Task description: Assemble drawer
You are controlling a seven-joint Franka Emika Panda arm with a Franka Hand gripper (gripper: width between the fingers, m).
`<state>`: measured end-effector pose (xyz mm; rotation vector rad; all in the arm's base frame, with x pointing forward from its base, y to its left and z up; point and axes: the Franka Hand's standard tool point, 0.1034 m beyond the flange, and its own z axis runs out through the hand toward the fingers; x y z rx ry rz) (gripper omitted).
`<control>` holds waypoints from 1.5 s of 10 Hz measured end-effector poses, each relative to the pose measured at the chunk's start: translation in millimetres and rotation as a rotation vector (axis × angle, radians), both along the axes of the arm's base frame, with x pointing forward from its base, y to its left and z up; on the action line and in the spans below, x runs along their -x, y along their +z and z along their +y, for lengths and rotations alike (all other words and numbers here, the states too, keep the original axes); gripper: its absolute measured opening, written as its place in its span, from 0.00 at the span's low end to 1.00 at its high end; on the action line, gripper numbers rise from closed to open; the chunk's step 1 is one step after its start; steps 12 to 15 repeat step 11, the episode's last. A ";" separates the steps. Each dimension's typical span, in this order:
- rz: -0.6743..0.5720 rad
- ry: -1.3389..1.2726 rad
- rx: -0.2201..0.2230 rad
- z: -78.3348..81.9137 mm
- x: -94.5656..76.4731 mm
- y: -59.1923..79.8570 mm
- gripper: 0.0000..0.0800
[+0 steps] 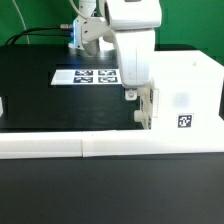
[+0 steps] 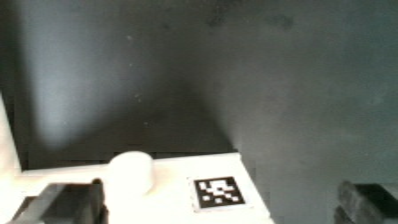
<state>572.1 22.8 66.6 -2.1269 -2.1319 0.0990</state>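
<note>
hovering the end effector [image 2: 222, 205] with fingers spread apart, gripping nothing, just above the drawer [image 1: 175, 100] housing on the desk [image 1: 40, 95], probably lining up for a grasp

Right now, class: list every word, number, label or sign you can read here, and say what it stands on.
No readable words or numbers anywhere.
White plastic boxy drawer housing: one black-and-white square tag, pattern only.
Flat white marker board: square tags, pattern only.
White part in wrist view: tag, blurred pattern.
</note>
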 end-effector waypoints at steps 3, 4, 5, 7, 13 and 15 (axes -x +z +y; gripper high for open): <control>0.002 0.015 0.002 -13.6 2.0 -1.2 0.81; -0.006 0.004 0.009 -23.5 3.8 -1.7 0.81; -0.028 -0.006 0.019 -30.7 5.8 -1.7 0.81; -0.058 -0.044 0.023 -31.6 10.8 -4.0 0.81; -0.057 -0.045 0.022 -31.8 11.0 -5.6 0.81; -0.057 -0.045 0.022 -31.8 11.0 -5.6 0.81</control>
